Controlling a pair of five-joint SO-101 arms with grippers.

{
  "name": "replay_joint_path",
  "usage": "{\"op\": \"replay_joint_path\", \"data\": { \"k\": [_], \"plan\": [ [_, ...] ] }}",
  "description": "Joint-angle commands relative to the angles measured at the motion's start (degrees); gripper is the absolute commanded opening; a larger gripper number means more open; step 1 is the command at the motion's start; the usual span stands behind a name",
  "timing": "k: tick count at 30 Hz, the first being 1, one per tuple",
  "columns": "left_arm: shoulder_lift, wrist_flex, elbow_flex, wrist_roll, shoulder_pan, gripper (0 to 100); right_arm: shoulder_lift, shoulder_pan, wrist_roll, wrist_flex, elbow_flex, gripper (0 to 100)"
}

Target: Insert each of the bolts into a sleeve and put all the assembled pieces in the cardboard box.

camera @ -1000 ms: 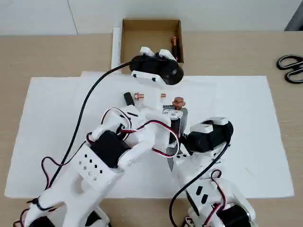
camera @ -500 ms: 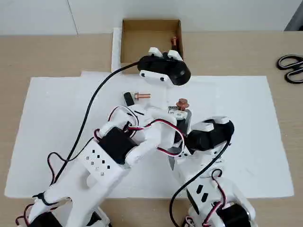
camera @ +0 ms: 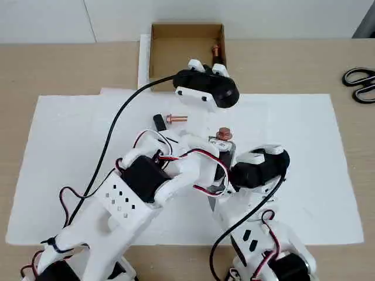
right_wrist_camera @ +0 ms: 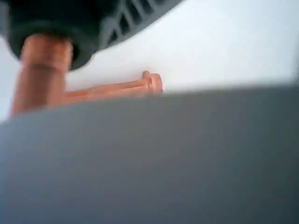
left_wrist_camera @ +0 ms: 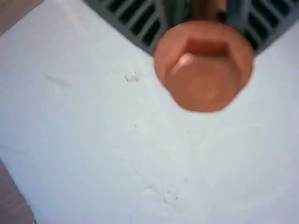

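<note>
My left gripper (camera: 225, 147) is shut on a copper bolt (camera: 223, 134), which stands head up over the middle of the white sheet. From the left wrist view I look straight down on that bolt's head (left_wrist_camera: 203, 67), with grey ribbed fingers (left_wrist_camera: 126, 14) behind it. In the right wrist view the shaft (right_wrist_camera: 42, 70) runs into a black sleeve (right_wrist_camera: 46, 28). A loose bolt (camera: 176, 119) (right_wrist_camera: 117, 87) lies beside a black sleeve (camera: 159, 122). My left arm's wrist (camera: 206, 89) hangs just in front of the cardboard box (camera: 157, 52), where one assembled piece (camera: 215, 54) lies.
A white sheet (camera: 304, 152) covers most of the wooden table. Scissors (camera: 360, 85) lie at the far right edge. Both arms crowd the sheet's middle and near side, with a black cable (camera: 114, 126) arching over its left part.
My left arm's wrist has moved slightly right. The bolt in my left gripper has shifted slightly toward the near edge.
</note>
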Motion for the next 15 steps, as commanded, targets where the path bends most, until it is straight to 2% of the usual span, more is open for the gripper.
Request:
{"op": "replay_joint_path", "data": {
  "k": [1,15],
  "plan": [
    [-0.09,0.18,-3.03,-0.35,0.7,0,-0.48,0.04,-0.26,-1.45,-0.35,0.3],
    [0.0,2.29,-2.95,-0.44,0.97,0,-0.48,0.04,-0.26,-1.54,-0.35,0.3]
  ]
}}
